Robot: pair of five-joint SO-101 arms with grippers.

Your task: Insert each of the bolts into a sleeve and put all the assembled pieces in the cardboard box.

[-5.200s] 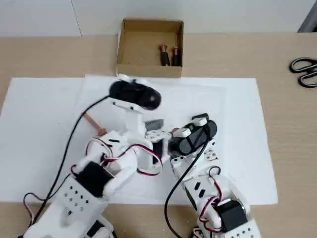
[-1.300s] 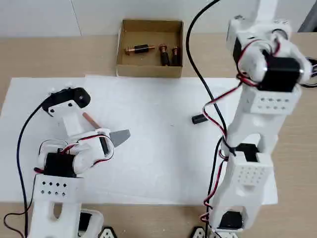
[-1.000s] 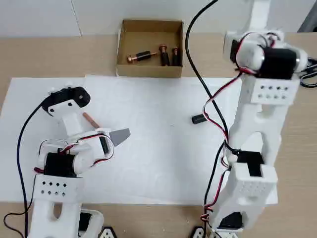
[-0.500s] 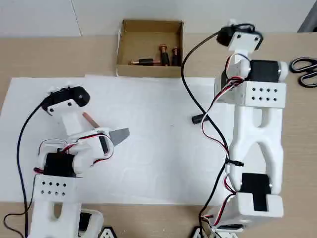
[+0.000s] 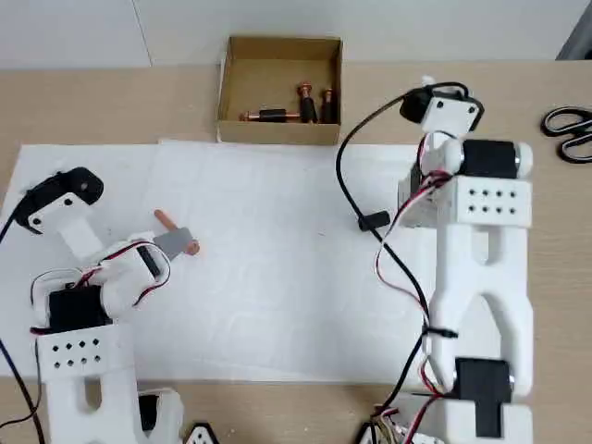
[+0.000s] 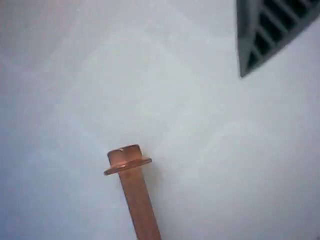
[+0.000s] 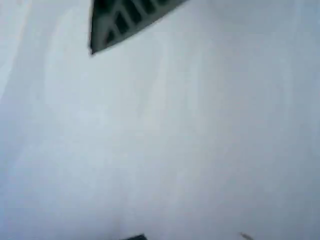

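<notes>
Bolt of copper-coloured metal (image 5: 164, 220), with a flanged head, lies flat on the white paper sheet (image 5: 277, 305), toward the sheet's left edge. One grey tip of my left jaws hangs over its shaft in the high view. In my left wrist view the bolt lies on the paper, apart from that ribbed tip. Whether my left jaws are wide or narrow I cannot tell.

The short black sleeve (image 5: 373, 221) lies on the same sheet, right of its middle and well apart from the bolt. It is just beside the cable of my right arm (image 5: 481, 240). My right jaws are under that arm, over the paper near the sheet's right edge. I cannot tell how they stand.

The open brown cardboard box (image 5: 235, 92) sits at the table's far edge, touching the sheet's far edge. Three assembled pieces are inside it: one (image 5: 268, 116) lies along the near wall, and two (image 5: 315, 102) lie side by side near the right wall.

My left arm (image 5: 102, 277) is at the sheet's near left corner.

Black-handled scissors (image 5: 569, 122) lie on the bare wooden table (image 5: 92, 102) at its right edge.
</notes>
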